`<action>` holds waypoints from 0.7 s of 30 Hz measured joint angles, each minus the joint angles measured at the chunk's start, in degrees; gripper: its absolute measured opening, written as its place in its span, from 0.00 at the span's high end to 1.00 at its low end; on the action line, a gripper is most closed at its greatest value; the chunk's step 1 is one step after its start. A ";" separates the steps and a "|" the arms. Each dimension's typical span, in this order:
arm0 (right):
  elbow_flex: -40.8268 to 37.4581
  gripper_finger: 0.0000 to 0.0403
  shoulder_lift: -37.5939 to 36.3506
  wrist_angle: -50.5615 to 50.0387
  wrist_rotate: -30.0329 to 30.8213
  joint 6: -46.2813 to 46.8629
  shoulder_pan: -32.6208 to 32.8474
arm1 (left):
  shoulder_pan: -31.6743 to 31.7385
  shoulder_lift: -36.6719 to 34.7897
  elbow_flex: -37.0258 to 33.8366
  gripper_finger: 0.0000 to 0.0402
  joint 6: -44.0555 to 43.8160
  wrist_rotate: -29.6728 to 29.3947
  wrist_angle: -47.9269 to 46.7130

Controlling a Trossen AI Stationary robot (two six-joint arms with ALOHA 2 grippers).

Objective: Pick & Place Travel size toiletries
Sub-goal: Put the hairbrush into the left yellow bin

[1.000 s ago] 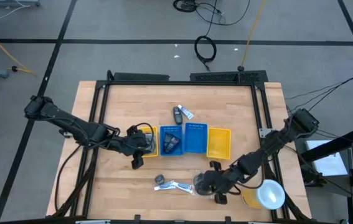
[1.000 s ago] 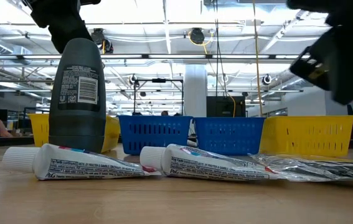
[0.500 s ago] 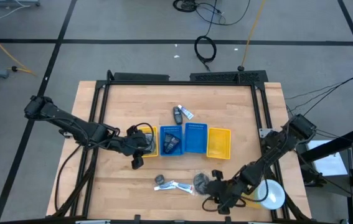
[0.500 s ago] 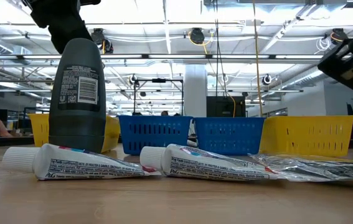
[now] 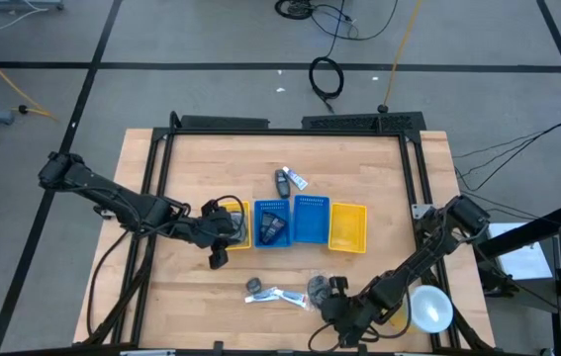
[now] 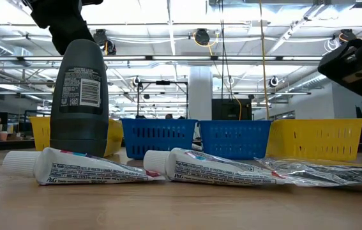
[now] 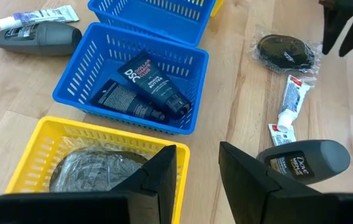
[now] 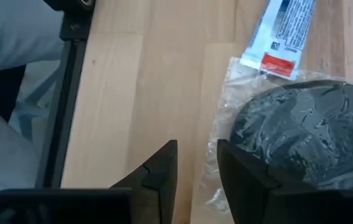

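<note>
Altogether, two dark tubes share one blue tray.

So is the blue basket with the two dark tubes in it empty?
No, in the left wrist view the blue basket holds two dark tubes lying side by side.

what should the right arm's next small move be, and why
Probably shift the right tool sideways over the wrapped mesh pad and lower onto it. Its fingers stand a little apart with nothing between them, over bare wood beside the pad's wrapper, near the table's front edge. The pad lies loose next to a white tube, so it looks like the nearest item to pick.
</note>
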 joint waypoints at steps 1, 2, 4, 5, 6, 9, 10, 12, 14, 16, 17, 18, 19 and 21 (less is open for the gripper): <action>0.00 0.74 0.05 -0.07 -0.02 -0.02 0.00 | 0.00 0.00 0.00 0.70 0.05 0.01 -0.03; 0.02 0.74 0.05 -0.24 0.00 -0.05 -0.02 | 0.00 0.00 0.00 0.70 0.11 0.03 -0.03; 0.02 0.74 0.01 -0.83 0.02 -0.10 -0.02 | 0.00 0.00 0.00 0.70 0.09 0.01 -0.03; 0.04 0.74 0.01 -1.57 0.04 -0.03 -0.02 | 0.00 0.00 0.00 0.70 0.09 0.01 -0.03; 0.07 0.74 0.01 -2.70 0.02 0.35 -0.02 | 0.00 0.00 0.00 0.70 0.09 0.02 -0.03; 0.05 0.74 0.03 -6.29 -0.36 2.67 -0.02 | 0.02 0.00 0.00 0.70 0.09 0.01 -0.03; 0.04 0.74 0.03 -7.22 -0.49 3.53 -0.02 | 0.02 0.00 0.00 0.70 0.09 0.01 -0.03; 0.04 0.74 0.03 -8.43 -0.80 4.76 -0.02 | 0.02 0.00 0.00 0.70 0.09 0.01 -0.03; 0.06 0.74 0.03 -8.49 -1.25 5.27 -0.02 | 0.02 0.00 0.00 0.70 0.09 0.01 -0.03; 0.04 0.74 0.04 -8.60 -1.40 5.23 -0.02 | 0.02 0.00 0.00 0.70 0.09 0.01 -0.03; 0.07 0.74 0.35 -8.88 -1.43 5.23 -0.05 | 0.02 0.00 0.00 0.70 0.09 0.01 -0.03; 0.11 0.74 0.92 -9.37 -1.65 5.26 -0.19 | 0.02 0.00 0.00 0.70 0.09 0.01 -0.03; 0.13 0.74 1.69 -9.94 -1.81 5.55 -0.33 | 0.02 0.00 0.00 0.70 0.09 -0.01 -0.03; 0.35 0.74 2.84 -10.71 -2.40 6.77 -0.56 | 0.02 0.00 0.00 0.70 0.09 -0.01 -0.03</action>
